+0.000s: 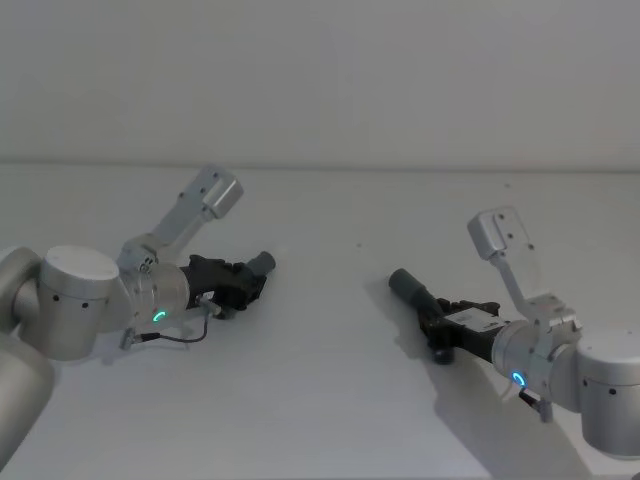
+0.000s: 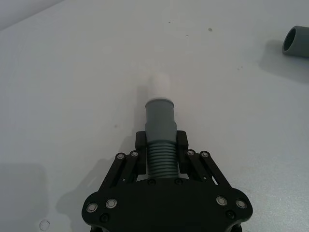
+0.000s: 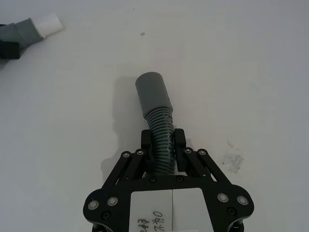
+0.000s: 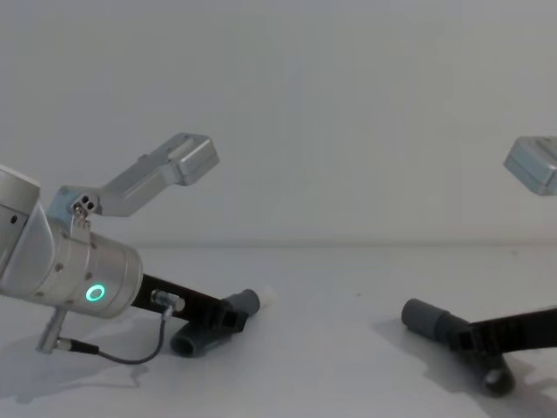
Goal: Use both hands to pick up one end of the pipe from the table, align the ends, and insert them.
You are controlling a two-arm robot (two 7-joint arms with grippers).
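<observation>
Left gripper [image 2: 161, 145]: fingers pinched on the ribbed part of the left hose [image 2: 160, 162], directly behind its cuff [image 2: 159, 118]. Cuff and white tip [image 2: 159, 87] clear of the fingertips, aimed toward the table's [image 1: 330, 400] middle. Held over the table's left half, low. Contact between hose and table not discernible.

Right gripper [image 3: 163, 142]: fingers pinched on the ribs of the right hose [image 3: 161, 128], a few ribs behind its socket [image 3: 153, 94]. Socket beyond the fingertips, also aimed toward the table's middle, with its open mouth seen from the left wrist view. Held over the table's right half, low. Contact with the table again not discernible.

Tip and socket well apart across the table's middle, neither aligned nor joined.

Hidden or unclear:
- In both wrist views, the rear length of each hose is covered by the gripper body.
- In the chest view, the rear ends reappear below each gripper, near the table.
- In the chest view, the right arm is cut off at the edge.
- The tip is pale against the white table, and its outline is faint in the head and chest views.
</observation>
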